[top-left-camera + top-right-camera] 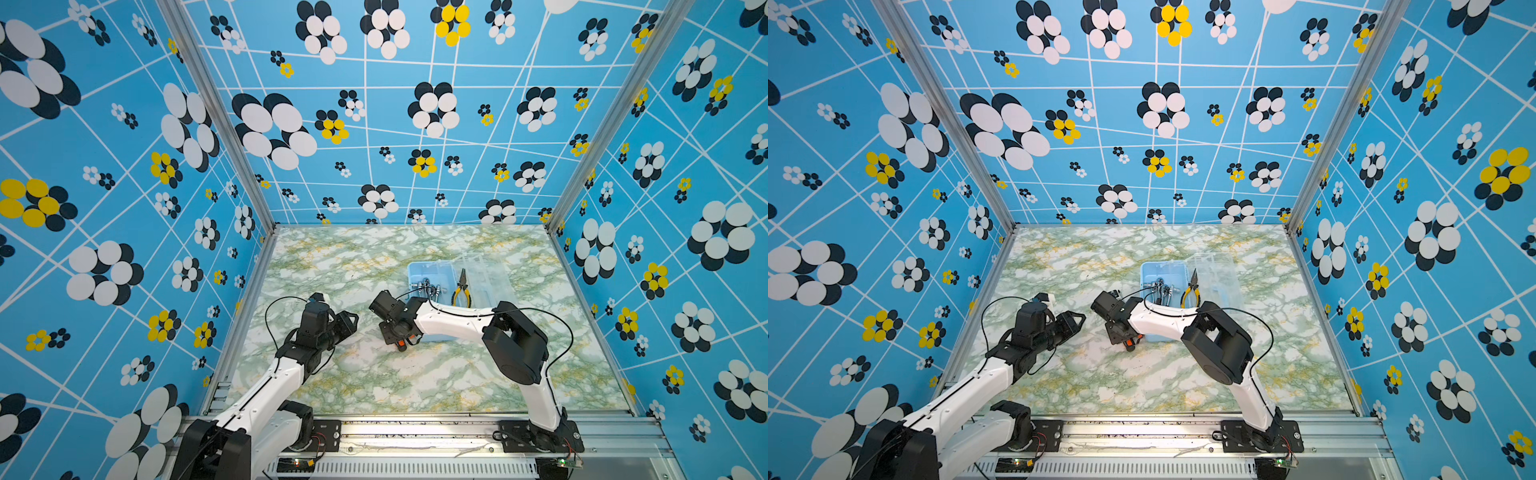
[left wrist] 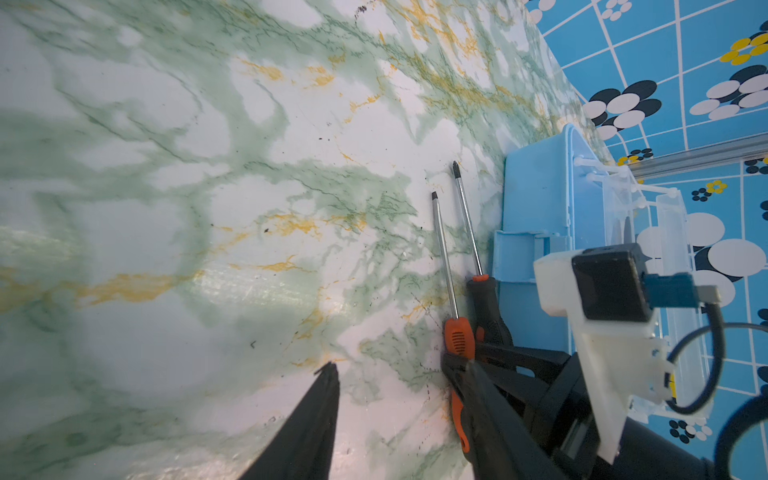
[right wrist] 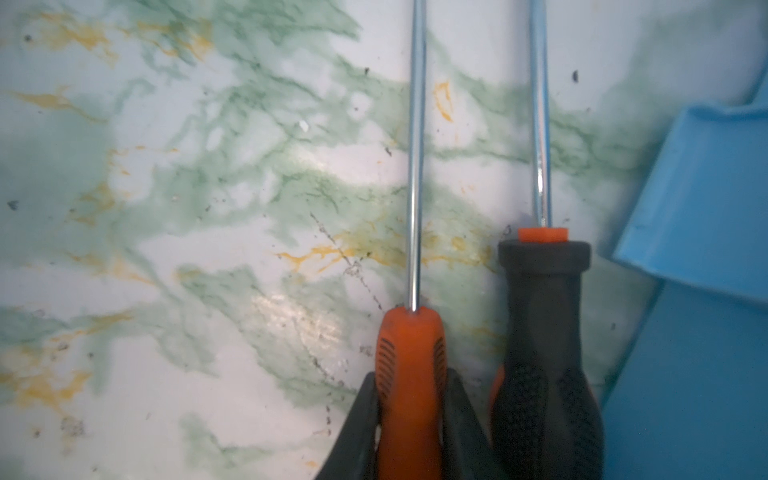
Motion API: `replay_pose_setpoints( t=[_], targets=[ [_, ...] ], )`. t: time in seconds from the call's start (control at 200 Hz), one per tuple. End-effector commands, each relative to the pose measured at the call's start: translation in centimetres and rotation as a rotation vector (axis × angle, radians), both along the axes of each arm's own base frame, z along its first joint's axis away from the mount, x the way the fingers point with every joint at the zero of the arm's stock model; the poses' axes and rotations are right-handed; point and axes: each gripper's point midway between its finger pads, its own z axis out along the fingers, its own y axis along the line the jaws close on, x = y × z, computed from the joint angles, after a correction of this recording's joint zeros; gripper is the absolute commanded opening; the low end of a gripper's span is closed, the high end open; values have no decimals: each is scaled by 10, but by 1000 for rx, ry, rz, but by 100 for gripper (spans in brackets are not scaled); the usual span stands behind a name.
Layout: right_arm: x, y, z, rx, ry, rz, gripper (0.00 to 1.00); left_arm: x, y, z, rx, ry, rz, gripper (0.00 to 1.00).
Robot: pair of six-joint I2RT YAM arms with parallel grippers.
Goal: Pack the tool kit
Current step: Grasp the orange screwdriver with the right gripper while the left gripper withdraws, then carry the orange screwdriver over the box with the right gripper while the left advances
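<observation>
The right gripper (image 3: pixel 411 378) clamps the orange-handled screwdriver (image 3: pixel 409 340), 1 of 2 lying just beside the open light-blue tool box (image 1: pixel 432 268), presumably to lift it inside; the left gripper (image 1: pixel 352 321) hovers, jaws apart.

No readable text, label, brand or number anywhere.

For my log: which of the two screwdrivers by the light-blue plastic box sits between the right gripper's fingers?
The slim orange-handled screwdriver; the thicker black-handled screwdriver lies outside the right gripper, nearer the box.
</observation>
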Motion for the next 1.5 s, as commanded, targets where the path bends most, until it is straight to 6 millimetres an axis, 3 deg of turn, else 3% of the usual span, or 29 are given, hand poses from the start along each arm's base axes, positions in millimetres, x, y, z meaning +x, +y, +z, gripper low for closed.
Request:
replay_pose_setpoints(
  t=[0.0,0.18,0.29,0.455,0.635,0.8,0.99,1.214,1.494],
  targets=[
    [-9,4,1,38,44,19,0,7,-1,14,8,-42,-19,51],
    [1,9,70,149,-66,31,0,13,-5,34,10,-70,-38,52],
    [12,-6,112,197,-130,12,0,19,-12,49,0,-88,-49,51],
    [37,-63,156,188,-239,-72,0,28,-45,75,36,-145,-128,51],
    [57,-149,175,103,-318,-202,0,42,-97,87,73,-168,-244,51],
    [61,-217,176,21,-352,-315,0,59,-135,80,64,-145,-327,51],
    [56,-261,159,-22,-337,-388,0,72,-160,63,61,-108,-380,50],
    [55,-278,135,-54,-300,-412,0,82,-174,45,65,-66,-402,49],
    [63,-281,113,-52,-265,-433,0,88,-178,32,83,-31,-407,49]
  ],
)
